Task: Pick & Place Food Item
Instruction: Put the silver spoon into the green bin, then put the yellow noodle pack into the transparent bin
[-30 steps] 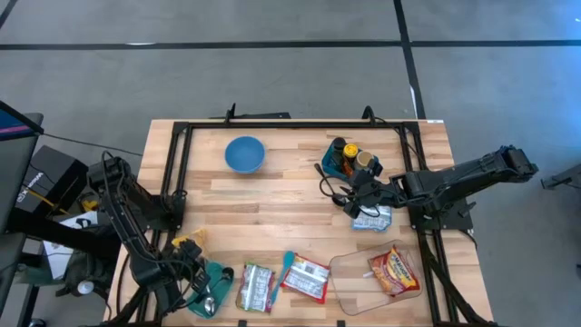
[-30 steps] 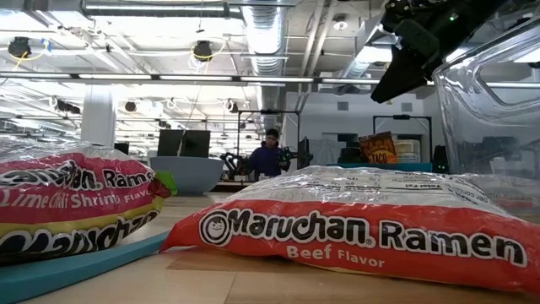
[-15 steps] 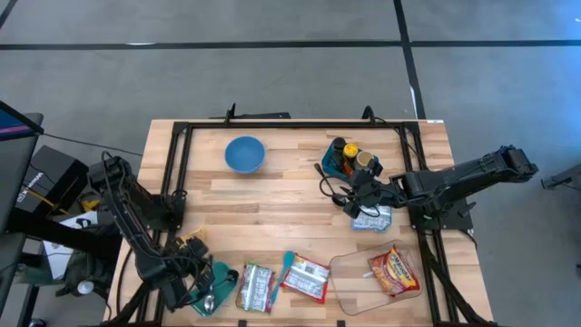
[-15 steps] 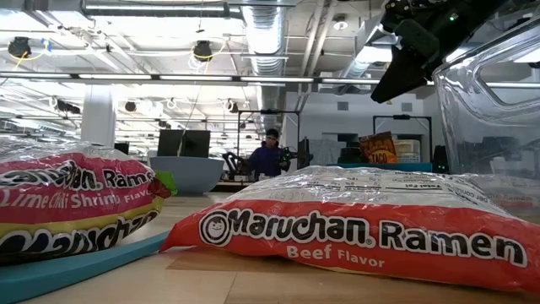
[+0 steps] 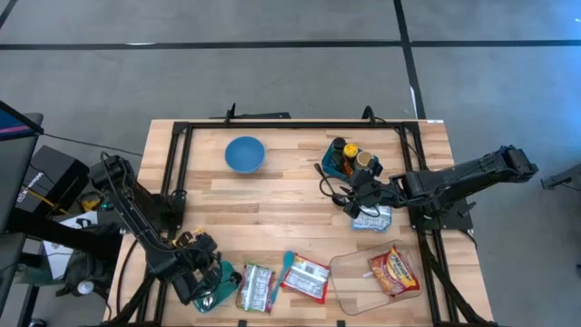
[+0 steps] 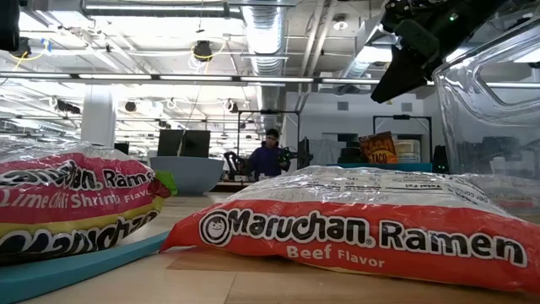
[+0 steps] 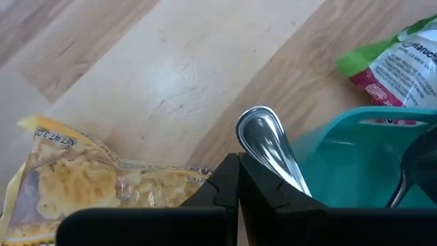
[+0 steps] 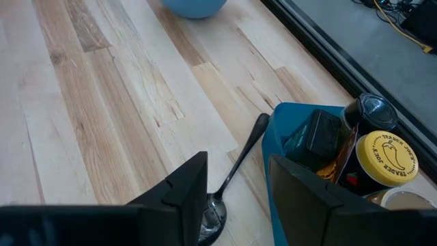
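A silver spoon (image 7: 268,147) rests in the teal tray at the table's (image 5: 281,195) near edge, beneath the closed, empty jaws of the left gripper; the right gripper (image 8: 235,181), jaws parted and empty, is held above a black spoon (image 8: 235,164) beside the blue bin (image 8: 300,171), farther back.
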Robot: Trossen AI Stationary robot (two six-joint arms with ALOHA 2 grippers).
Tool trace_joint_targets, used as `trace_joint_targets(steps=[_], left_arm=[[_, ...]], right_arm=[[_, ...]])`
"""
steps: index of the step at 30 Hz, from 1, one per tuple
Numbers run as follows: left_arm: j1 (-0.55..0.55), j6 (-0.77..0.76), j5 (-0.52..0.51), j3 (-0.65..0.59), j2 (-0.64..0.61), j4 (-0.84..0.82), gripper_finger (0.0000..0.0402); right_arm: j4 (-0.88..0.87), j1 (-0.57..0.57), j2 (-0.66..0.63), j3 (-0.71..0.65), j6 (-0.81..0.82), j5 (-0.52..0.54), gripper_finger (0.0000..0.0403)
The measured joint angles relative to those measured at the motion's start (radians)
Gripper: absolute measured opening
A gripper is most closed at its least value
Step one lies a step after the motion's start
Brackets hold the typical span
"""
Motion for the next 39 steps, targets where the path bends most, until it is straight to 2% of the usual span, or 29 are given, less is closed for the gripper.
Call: trace_joint_targets(steps=[7,14,24,26,31,39], left_arm=[[0.000,0.000,0.000,0.000,-0.008,-0.016,0.0000],[0.000,0.000,-0.016,0.000,-0.102,-0.049,0.0000],[0.082,0.000,-0.041,0.001,-0.243,-0.250,0.0000],[0.111,0.002,-0.007,0.001,-0.264,-0.295,0.0000],[0.163,0.009,0.155,0.001,-0.297,-0.389,0.0000],[0.180,-0.005,0.342,0.001,-0.325,-0.395,0.0000]], right_arm=[[0.000,0.000,0.000,0.000,0.000,0.000,0.0150],[0.000,0.000,0.000,0.000,-0.002,0.000,0.0150],[0.003,-0.002,0.000,0.000,-0.002,0.000,0.0150],[0.003,-0.002,0.000,0.000,-0.002,0.001,0.0150],[0.003,-0.002,0.000,0.000,-0.002,0.002,0.0150],[0.003,-0.002,0.000,0.000,-0.002,0.002,0.0150]])
